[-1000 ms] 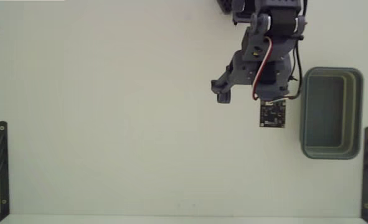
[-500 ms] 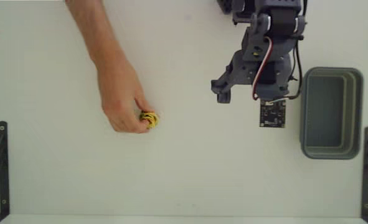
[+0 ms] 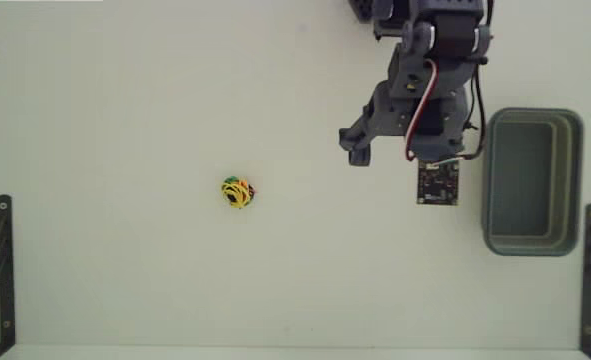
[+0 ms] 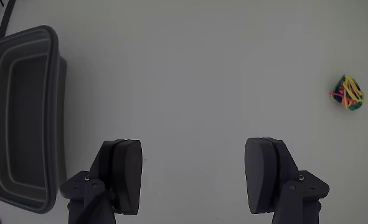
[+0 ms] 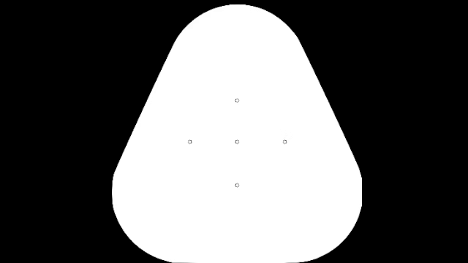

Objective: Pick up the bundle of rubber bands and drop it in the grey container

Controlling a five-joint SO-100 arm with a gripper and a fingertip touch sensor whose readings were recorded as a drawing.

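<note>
Nothing of the task is done yet, judging by how things lie. The bundle of rubber bands (image 3: 238, 192) sits loose on the white bench (image 3: 125, 100), well apart from the grey container (image 3: 532, 181) and to its left in the fixed view, with the arm standing between the two. In the wrist view the bundle (image 4: 347, 93) shows as a small yellow knot with green and red strands, off to the upper right of the hand and nowhere near its fingers.

The hand (image 4: 196, 174) is spread wide and holds nothing; bare bench shows between its two dark fingers (image 4: 124, 174). It hovers just beside the container, whose hollow (image 4: 22, 118) looks empty in both views.

All steps are left: the arm must travel away from the container toward the bundle, bring the spread fingers down around it, close on it, lift, carry it back over the container's rim, and let go. The bundle is small and springy, so a centred grip will likely matter.
</note>
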